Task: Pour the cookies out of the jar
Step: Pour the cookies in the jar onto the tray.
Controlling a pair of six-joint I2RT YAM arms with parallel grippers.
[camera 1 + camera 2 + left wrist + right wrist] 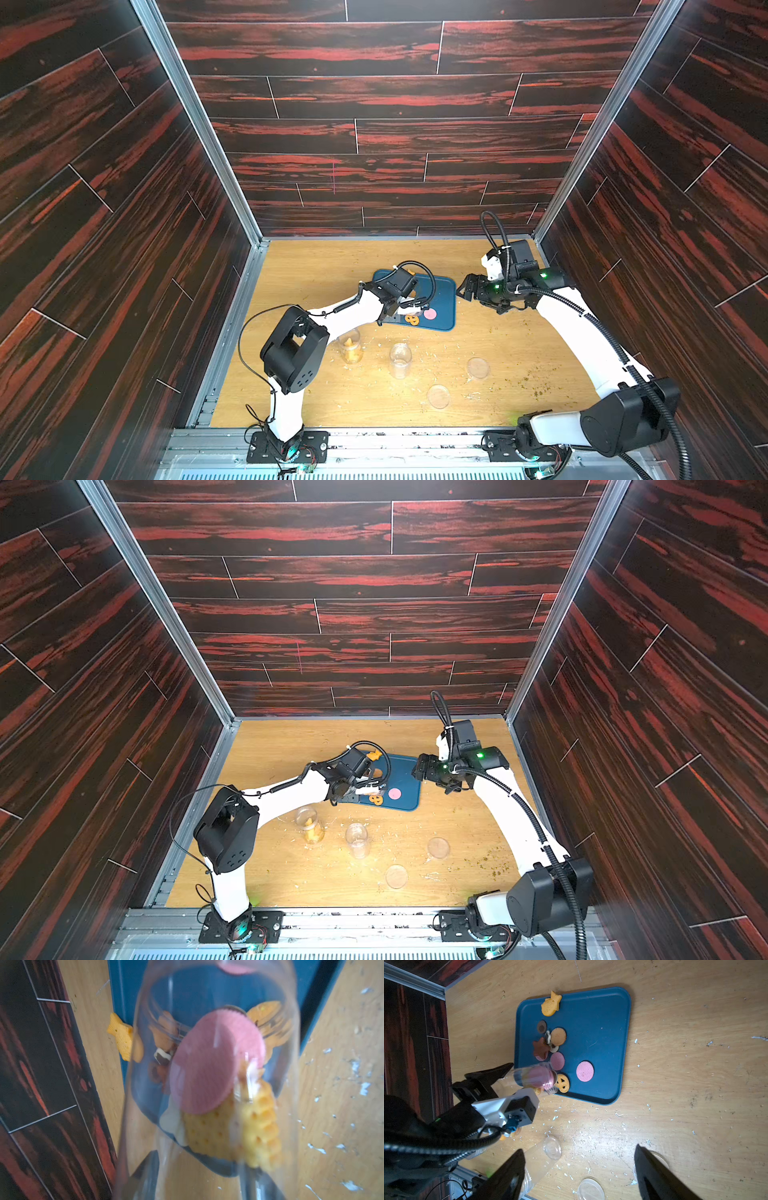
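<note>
1x jar, held tilted in L hand, mouth over tray; cookies inside & on tray. R hand: wide, empty.

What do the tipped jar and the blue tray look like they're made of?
The jar: clear and glossy, glass or plastic, can't tell which; a pink cookie shows through its wall. The tray: matte blue, probably plastic; smooth, with a rounded rim.

Dark wooden plank walls streaked with red enclose the cell on three sides, joined by silver aluminium corner posts. Below lies a light oak-grain wooden tabletop, littered with pale crumbs, edged by a grooved metal rail.
</note>
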